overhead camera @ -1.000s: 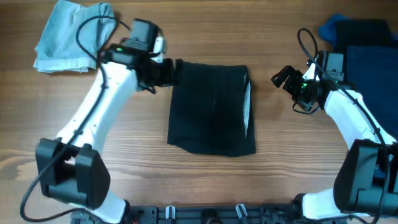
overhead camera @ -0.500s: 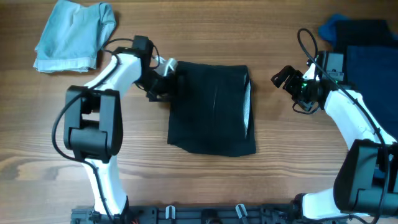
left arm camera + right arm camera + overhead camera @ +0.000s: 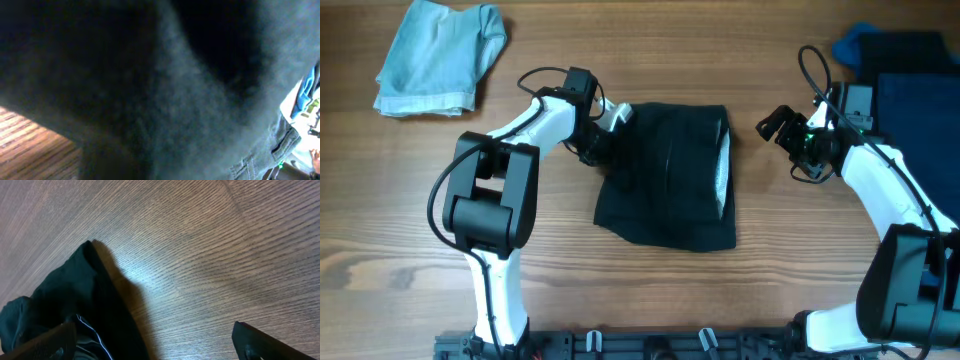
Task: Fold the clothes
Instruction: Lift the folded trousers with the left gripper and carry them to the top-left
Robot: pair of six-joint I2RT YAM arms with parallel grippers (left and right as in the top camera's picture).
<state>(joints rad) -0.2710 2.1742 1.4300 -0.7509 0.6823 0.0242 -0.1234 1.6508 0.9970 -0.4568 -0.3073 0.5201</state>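
Burying the left tool [image 3: 603,137] in the left edge of the black garment [image 3: 670,175]; possibly pinching a fold, yet not managing to tell through the smothered wrist view. Holding the right tool [image 3: 775,125] spread wide and empty just off the right edge. Lying midway across the table [image 3: 520,270]. Judging it soft, light, limp: taking corners or hem, not bulk.

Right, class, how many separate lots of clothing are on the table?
3. A light blue garment lies at the far left, a black garment in the middle, and a dark blue pile at the far right edge, cut off, so it may hide more.
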